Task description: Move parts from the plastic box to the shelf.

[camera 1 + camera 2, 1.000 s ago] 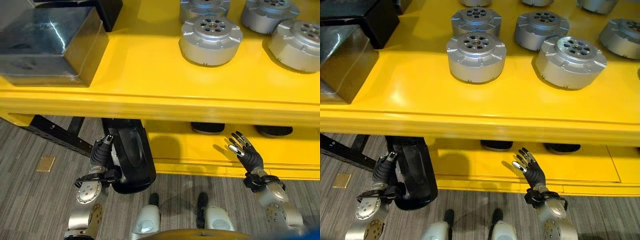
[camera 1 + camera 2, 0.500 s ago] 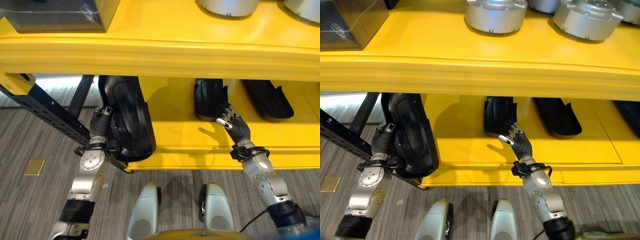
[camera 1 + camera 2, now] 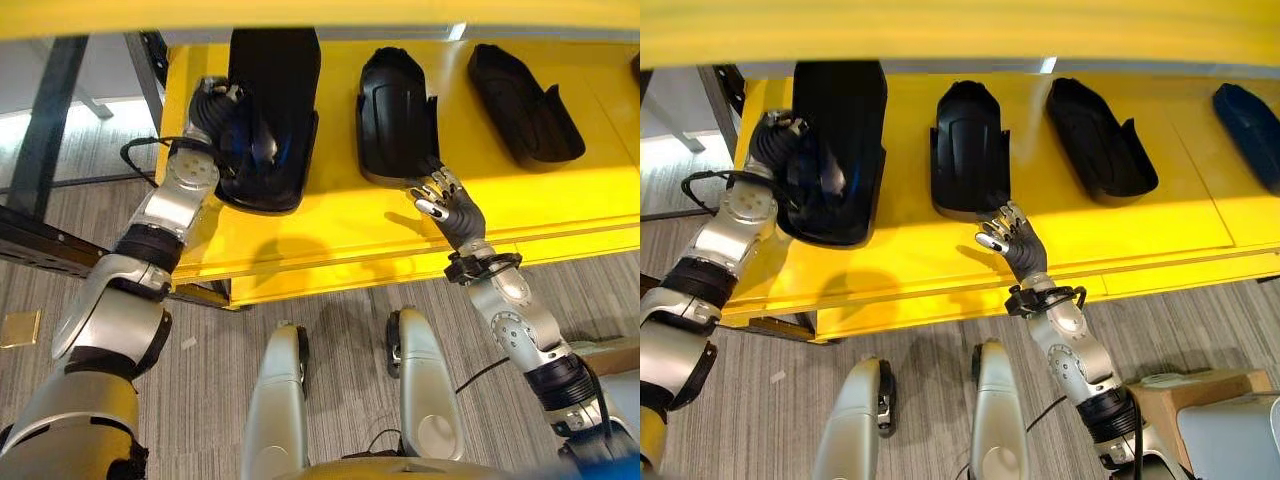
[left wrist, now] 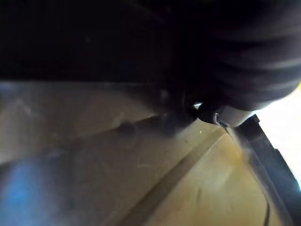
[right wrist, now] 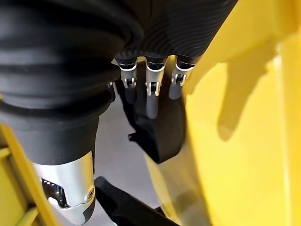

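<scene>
the left hand (image 3: 222,125) grips the left side of a black part (image 3: 840,140) that it is carrying in over the yellow shelf (image 3: 1120,235). its dark cover presses against the side of this part and the fingers go inside the hollow of it, so i cannot tell how far they are curled on the part. in the left wrist view there is mostly darkness close to the hand, and it does not settle this.

the right hand (image 3: 1015,245) is over the front strip of the shelf, with the fingers (image 3: 432,195) spread apart and a little bent, holding nothing. just beyond the fingertips is the near edge of a second black part (image 3: 395,125); if they touch it i cannot tell. further to the right of these fingers lies a third black part (image 3: 1100,135), well apart from the hand, and a dark blue part (image 3: 1250,130) lies at the far right edge.
</scene>
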